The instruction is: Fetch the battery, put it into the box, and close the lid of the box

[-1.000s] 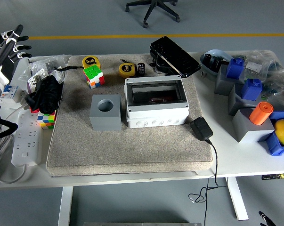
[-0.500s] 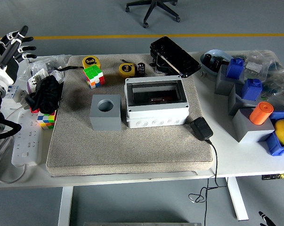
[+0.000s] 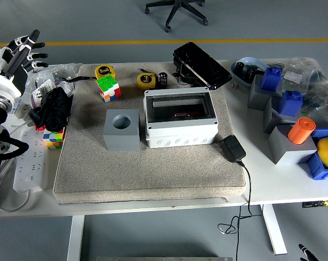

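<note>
The white counter (image 3: 272, 185) carries a grey mat with the open box (image 3: 180, 122) at its middle, lid (image 3: 202, 65) tipped back behind it. The small black battery (image 3: 163, 79) stands upright, long axis vertical, just beyond the box beside a yellow tape measure (image 3: 146, 80). The left hand (image 3: 19, 51), fingers (image 3: 33, 37) spread and empty, hovers at the counter's far-left edge, well apart from the battery, which lies to its right; it looks the only hand placed to fetch.

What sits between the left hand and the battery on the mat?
In the head view, a yellow tape measure, a green-faced puzzle cube and a second yellow tape measure lie between the left hand and the battery.
</note>
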Motion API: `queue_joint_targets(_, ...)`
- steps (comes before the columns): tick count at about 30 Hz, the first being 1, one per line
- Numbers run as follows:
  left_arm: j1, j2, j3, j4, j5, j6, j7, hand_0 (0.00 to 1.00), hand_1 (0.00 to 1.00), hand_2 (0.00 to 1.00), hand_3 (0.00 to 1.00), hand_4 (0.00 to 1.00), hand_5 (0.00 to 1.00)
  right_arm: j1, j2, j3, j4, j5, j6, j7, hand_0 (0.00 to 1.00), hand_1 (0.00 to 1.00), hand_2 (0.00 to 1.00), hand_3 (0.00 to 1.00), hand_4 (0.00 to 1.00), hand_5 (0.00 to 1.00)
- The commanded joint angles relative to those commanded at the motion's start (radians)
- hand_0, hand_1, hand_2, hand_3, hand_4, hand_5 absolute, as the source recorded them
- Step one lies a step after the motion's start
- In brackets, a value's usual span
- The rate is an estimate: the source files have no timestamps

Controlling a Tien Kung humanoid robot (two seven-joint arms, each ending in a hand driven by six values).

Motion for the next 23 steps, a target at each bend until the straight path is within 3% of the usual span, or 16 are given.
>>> queue_joint_targets(23,-0.004,0.002,0.019,0.005,0.0,-0.001,0.002,0.285,0.424,0.509,0.54,0.972,0.43,0.001,-0.003,-0.008,0.001,0.002,-0.001,-0.002,0.702,0.679,0.674,0.584,0.96,0.508)
